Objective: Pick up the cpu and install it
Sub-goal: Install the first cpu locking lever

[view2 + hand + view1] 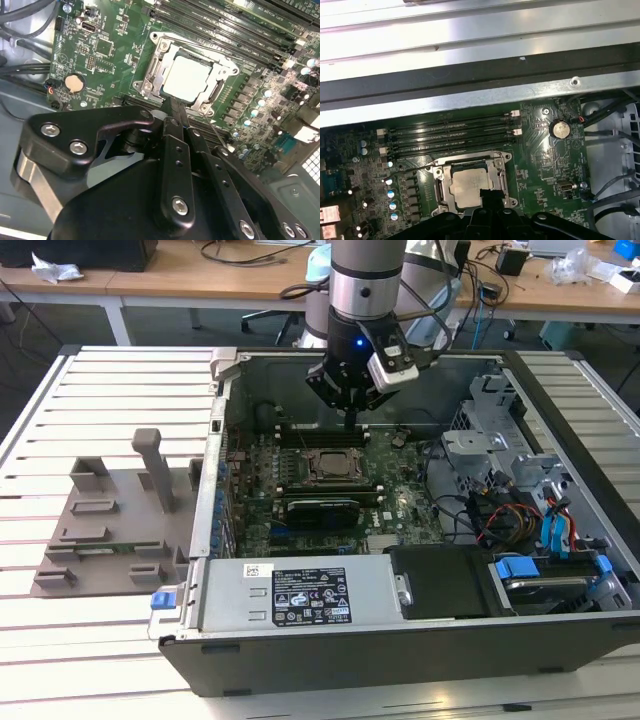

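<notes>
A: How do we see the arm [366, 285]?

B: It comes straight down into the open case [420, 640] in the exterior view, wrist vertical, with the tool [352, 422] hanging above the board [400, 502], near the far edge of the socket [333, 466].

A: And the tool's state?

B: In the second wrist view the tool [176, 107] shows its fingers [172, 145] pressed together, side by side, with nothing between them that we can see.

A: Where is the cpu?

B: In both wrist views we see the cpu [187, 78] [470, 186] lying flat in the socket, lid up, inside the metal frame [150, 80]. It is square, so we find no long axis; its edges run parallel to the frame and to the memory slots [450, 135]. The fingertips hang in the air well above it, clear of it.
</notes>
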{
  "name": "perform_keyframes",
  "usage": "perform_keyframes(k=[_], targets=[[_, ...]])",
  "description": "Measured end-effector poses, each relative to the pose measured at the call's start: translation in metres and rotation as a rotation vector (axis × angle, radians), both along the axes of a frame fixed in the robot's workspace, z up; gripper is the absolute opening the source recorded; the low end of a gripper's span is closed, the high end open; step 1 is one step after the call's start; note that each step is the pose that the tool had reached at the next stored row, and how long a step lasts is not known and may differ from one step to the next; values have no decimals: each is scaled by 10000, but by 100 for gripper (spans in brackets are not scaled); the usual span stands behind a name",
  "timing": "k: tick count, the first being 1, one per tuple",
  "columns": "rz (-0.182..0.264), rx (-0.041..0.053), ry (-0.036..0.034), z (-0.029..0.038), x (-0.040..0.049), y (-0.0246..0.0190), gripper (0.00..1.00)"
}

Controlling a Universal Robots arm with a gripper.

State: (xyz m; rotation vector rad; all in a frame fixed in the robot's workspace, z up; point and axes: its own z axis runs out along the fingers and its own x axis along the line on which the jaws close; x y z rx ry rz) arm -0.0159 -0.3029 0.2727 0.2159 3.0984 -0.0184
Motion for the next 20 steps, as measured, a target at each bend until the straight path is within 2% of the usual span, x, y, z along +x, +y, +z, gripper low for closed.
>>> perform_keyframes(k=[18,20], targets=[[841,1,0,0,0,0,11],[897,49,-2,1,0,-1,11]])
